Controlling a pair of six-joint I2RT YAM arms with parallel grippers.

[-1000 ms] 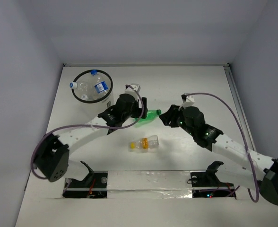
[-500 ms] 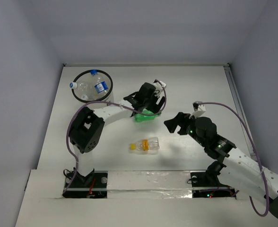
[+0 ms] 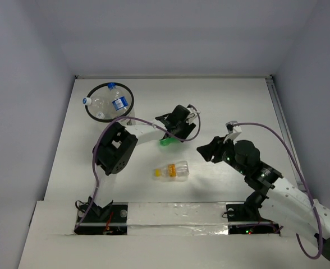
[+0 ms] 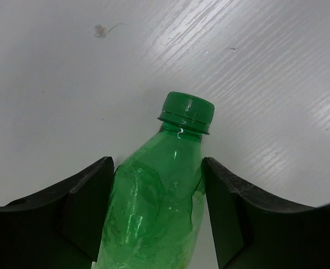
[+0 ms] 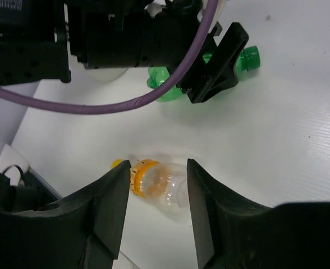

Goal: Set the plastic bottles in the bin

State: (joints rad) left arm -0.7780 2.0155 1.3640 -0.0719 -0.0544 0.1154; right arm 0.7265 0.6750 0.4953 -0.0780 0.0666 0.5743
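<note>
Pale grey-lilac walls box in a white table point(image 3: 238, 101) whose top has a fine, streaky grain like painted wood. At the far left stands the bin point(image 3: 90, 88), a round white bucket with a thin black rim. Clear bottles point(image 3: 119, 103) with blue labels and blue caps lie jumbled inside it.

Near the middle of the table, the left pincer point(image 4: 156, 165) is clamped on the green bottle point(image 4: 154, 213). Its two matte black fingers point(image 4: 86, 207) press against the sides, and the thin see-through plastic looks creased and dented between them. The ribbed green cap point(image 4: 186, 112) sticks out past the fingertips. The bottle still rests on the table.

Closer to the arm bases, the orange-label bottle point(image 3: 172, 171) lies on its side by itself, well apart from the bin. It is stubby and clear, with a yellow cap point(image 5: 117, 164) and an orange band just behind it. The right pincer point(image 5: 158, 168) hangs off to its right with its broad black fingers point(image 5: 111, 207) spread apart, gripping nothing. In the right wrist view the bottle shows in the gap between them. A glossy purple cable point(image 5: 125, 103) loops across that same view in front of the left arm's black body.
</note>
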